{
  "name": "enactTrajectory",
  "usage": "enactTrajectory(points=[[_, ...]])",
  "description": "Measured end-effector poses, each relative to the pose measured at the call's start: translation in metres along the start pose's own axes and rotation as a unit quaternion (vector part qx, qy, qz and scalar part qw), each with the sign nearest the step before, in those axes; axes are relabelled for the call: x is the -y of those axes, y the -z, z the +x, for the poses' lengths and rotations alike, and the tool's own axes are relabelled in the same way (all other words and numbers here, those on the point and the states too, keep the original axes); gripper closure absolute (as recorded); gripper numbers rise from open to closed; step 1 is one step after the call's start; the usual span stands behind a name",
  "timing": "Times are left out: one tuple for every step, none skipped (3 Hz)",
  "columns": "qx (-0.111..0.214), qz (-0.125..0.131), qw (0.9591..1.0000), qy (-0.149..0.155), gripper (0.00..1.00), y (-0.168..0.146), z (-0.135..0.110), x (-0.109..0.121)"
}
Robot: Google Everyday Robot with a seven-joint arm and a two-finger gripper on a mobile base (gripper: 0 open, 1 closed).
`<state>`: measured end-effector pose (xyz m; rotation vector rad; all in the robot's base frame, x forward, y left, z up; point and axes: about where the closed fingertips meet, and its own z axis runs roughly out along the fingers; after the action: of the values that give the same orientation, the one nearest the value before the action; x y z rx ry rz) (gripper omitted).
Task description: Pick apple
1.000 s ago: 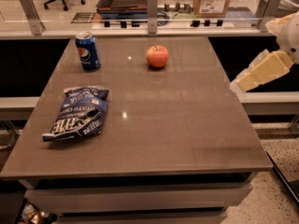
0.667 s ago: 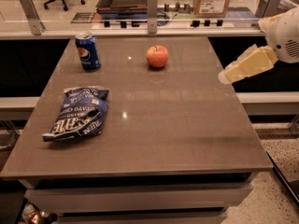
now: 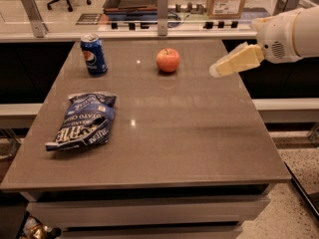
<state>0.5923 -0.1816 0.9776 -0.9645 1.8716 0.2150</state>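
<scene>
Here the apple (image 3: 168,59) sits upright on the far middle of the worktop (image 3: 189,133), with a blue soda can (image 3: 93,54) standing to its left and a blue chip bag (image 3: 83,121) lying nearer, on the left side. The gripper (image 3: 222,68) hangs above the worktop's far right edge, to the right of the apple and apart from it. I cannot tell how far open it is, and nothing shows in its hold.

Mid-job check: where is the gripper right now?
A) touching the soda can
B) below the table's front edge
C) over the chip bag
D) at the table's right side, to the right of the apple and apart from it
D: in the camera view the gripper hangs over the right part of the table, with a clear gap to the apple; the soda can and chip bag lie far left.
</scene>
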Motion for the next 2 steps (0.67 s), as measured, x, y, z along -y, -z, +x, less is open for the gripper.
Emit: enactTrajectory(points=[[0.036,-0.005,0.9992,-0.016,0.00,-0.029,-0.005,0.004],[0.060,-0.012,0.9975,-0.034,0.00,-0.060,-0.006,0.010]])
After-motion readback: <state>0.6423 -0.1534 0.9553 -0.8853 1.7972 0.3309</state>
